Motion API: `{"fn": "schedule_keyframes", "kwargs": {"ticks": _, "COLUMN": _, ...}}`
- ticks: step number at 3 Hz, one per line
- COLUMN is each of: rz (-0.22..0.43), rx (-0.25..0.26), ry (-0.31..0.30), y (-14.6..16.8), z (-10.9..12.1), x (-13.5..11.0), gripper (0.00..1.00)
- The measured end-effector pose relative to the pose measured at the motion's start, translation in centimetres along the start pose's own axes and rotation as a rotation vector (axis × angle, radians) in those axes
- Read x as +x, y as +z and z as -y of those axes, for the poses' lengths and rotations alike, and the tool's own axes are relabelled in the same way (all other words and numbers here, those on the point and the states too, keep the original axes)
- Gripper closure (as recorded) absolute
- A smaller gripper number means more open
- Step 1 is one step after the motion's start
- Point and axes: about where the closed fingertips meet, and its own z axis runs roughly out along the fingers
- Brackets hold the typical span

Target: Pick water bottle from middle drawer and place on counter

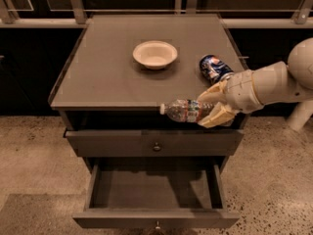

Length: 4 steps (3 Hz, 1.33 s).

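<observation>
Dim room, speckled concrete floor (29, 151), dark railing behind, grey cabinet with a flat table (102, 72) as its top. Gripper (211, 106) at the table's front right edge, fingers (215, 119) clamped around the base half of the water bottle (183, 110). Bottle horizontal in the grasp, white cap pointing left, about level with the table's front lip and above the shut upper drawer (154, 143); cannot tell whether over the surface or just in front of it. Handling guess: thin clear ribbed plastic, light, likely springy under squeeze, so moderate grip only. Ribs good against slip, smooth label band less so. Fill level not readable, so weight uncertain. With the hold near the base, cap end cantilevered; probably fine for something this light. Round body, so prone to rolling if laid down sideways; safer stood on its base, or released slowly and parallel to the front edge. Containers: middle drawer (156, 218) pulled out, nothing visible inside, just bare dark bottom. Cream bowl (155, 54) toward the back of the table near centre, apparently empty. Blue soda can (214, 67) near the right edge, lying on its side by the look of it, just behind the gripper. Worth watching for a knock against it when heading for the bare patch to its left.
</observation>
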Motion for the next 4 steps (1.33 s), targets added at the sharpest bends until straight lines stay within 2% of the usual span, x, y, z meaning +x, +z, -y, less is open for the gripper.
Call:
{"fn": "schedule_keyframes", "kwargs": {"ticks": 1, "rz": 0.004, "rx": -0.024, "ry": -0.035, "y": 1.3, "z": 1.0, "x": -1.3, "gripper": 1.0}}
{"fn": "schedule_keyframes", "kwargs": {"ticks": 3, "rz": -0.003, "rx": -0.037, "ry": -0.047, "y": 1.6, "z": 0.8, "x": -1.5, "gripper": 1.0}}
{"fn": "schedule_keyframes", "kwargs": {"ticks": 4, "rz": -0.008, "rx": -0.036, "ry": -0.074, "y": 1.8, "z": 1.2, "x": -2.8, "gripper": 1.0}}
